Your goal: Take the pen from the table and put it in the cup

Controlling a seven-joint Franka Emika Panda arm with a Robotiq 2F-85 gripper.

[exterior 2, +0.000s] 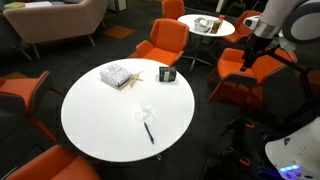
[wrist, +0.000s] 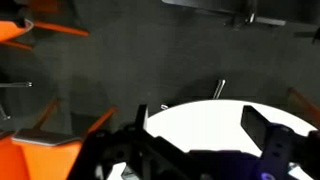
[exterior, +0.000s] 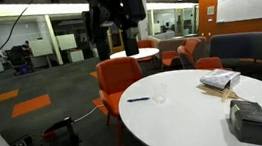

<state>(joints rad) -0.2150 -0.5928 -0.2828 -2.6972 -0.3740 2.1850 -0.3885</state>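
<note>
Gripper (exterior: 112, 43) hangs high, beyond the table edge, fingers spread, holding nothing. Pen (exterior 2: 149, 130): thin, dark bluish, lying flat on round white table (exterior 2: 100, 110), just beside clear cup (exterior 2: 145, 115). Orange chairs (exterior 2: 165, 40), dark carpet.

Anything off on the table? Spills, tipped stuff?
Nothing stands out. The pen lies flat on the table beside the upright cup, with no spill visible. The box and the papers sit near the rim.
</note>
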